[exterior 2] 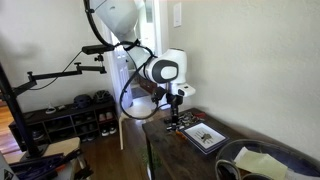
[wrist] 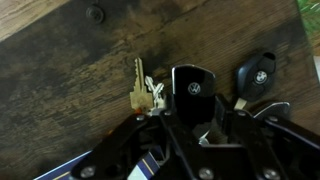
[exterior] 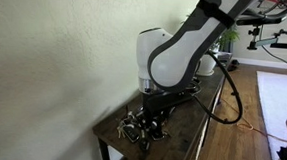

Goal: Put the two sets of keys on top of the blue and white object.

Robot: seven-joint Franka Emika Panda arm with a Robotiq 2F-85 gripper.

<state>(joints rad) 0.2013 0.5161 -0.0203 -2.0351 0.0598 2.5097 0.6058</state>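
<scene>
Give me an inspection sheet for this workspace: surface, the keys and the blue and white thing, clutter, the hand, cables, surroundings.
Surface: dark wooden table, set against a wall.
Job's things: brass key bunch, black key fob and BMW fob lie on the wood, not yet on the blue and white object.
Clutter: round dark item holding pale paper at the table's near end in an exterior view.
Hand: hand low over the keys; its fingers stand either side of the black key fob, grip unclear.
Cables: black cable loops off the arm beside the table.
Surroundings: shoe rack, wood floor.
</scene>
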